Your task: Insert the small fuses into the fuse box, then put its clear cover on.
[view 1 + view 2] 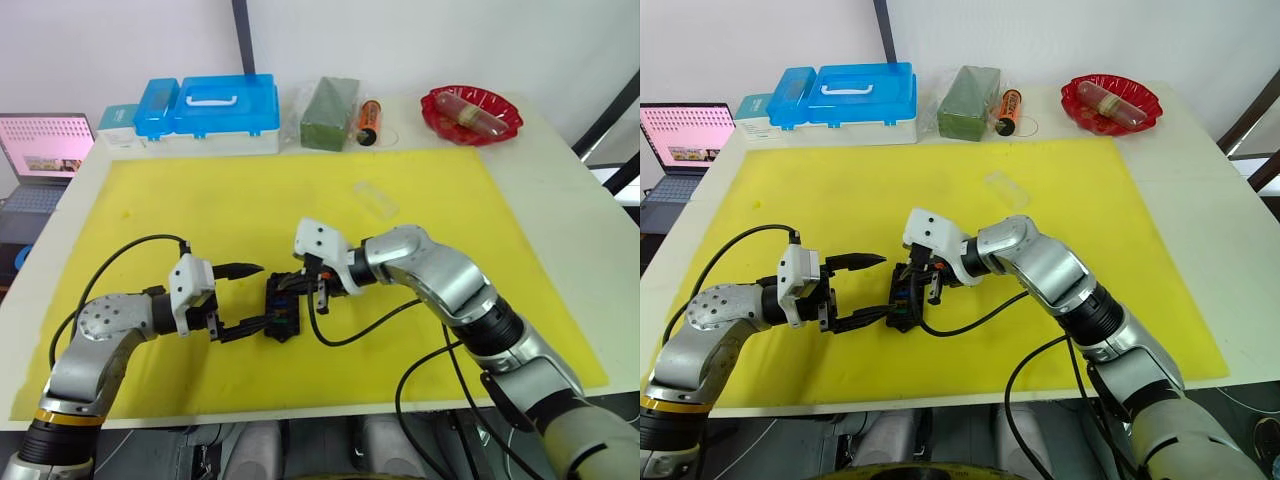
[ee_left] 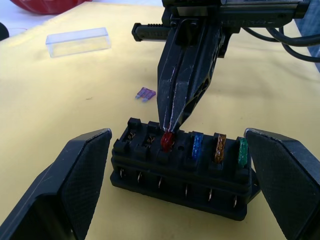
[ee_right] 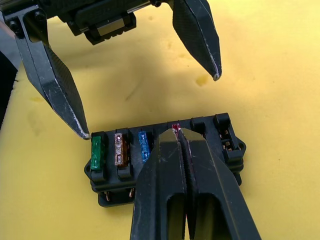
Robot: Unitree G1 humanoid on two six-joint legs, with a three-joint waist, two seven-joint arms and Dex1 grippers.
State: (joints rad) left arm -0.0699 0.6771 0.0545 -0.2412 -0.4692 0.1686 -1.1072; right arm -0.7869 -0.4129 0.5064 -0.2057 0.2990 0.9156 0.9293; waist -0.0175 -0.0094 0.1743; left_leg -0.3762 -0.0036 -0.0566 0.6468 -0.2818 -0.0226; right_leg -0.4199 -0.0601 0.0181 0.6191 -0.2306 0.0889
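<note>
Left pincer [image 1: 243, 297] is spreading its fingers around the fuse box's [image 2: 182, 172] ends on the yellow mat; right pincer [image 3: 178, 131] is pinching the red fuse [image 2: 167, 139] into a slot beside blue [image 2: 197, 145], orange [image 2: 219, 147] and green [image 2: 242, 150] fuses. Farther back, the clear cover [image 1: 375, 198] is lying.

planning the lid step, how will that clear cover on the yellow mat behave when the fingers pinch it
The clear cover looks like thin, hollow moulded plastic, so it is probably very light and may skate across the yellow mat if nudged. Its smooth, glossy walls could be slippery between the fingers. Being thin-walled, it may flex or crack under a hard squeeze. It lies flat, so rolling seems unlikely.
</note>
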